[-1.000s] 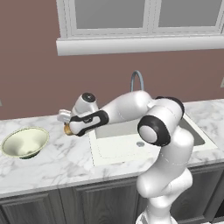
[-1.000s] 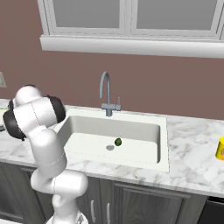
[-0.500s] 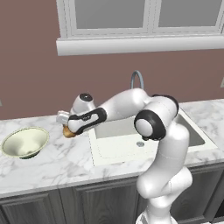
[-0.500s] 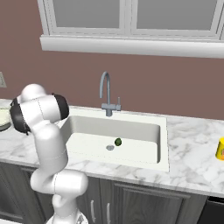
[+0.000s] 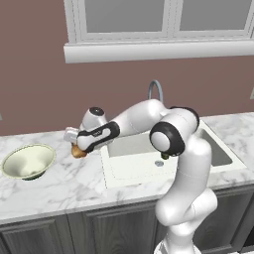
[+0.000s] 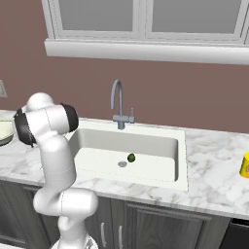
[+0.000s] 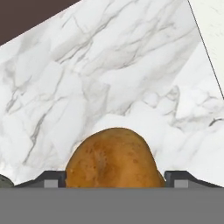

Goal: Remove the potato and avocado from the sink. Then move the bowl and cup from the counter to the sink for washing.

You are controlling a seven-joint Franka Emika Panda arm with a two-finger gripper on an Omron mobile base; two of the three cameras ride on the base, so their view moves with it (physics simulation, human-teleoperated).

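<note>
Potato (image 7: 111,158), orange-brown, sat between the widely spread fingers of the gripper (image 5: 77,147), left of centre in the left base view, low over the counter (image 5: 74,183) between the bowl (image 5: 28,161) and the sink (image 5: 144,166); whether it rested on the marble could not be told. Avocado (image 6: 131,157) lay beside the drain, cup (image 6: 245,165) at right edge. Compared with a second earlier, the arm had reached slightly lower and leftward, the potato with it.

The potato (image 5: 78,151) sits between the fingers of the gripper (image 5: 75,147) over the counter (image 5: 59,186), between the bowl (image 5: 28,161) on its left and the sink (image 6: 160,170) on its right, where the avocado (image 6: 131,157) lies beside the drain, with the cup (image 6: 245,165) on the counter right of the sink.
</note>
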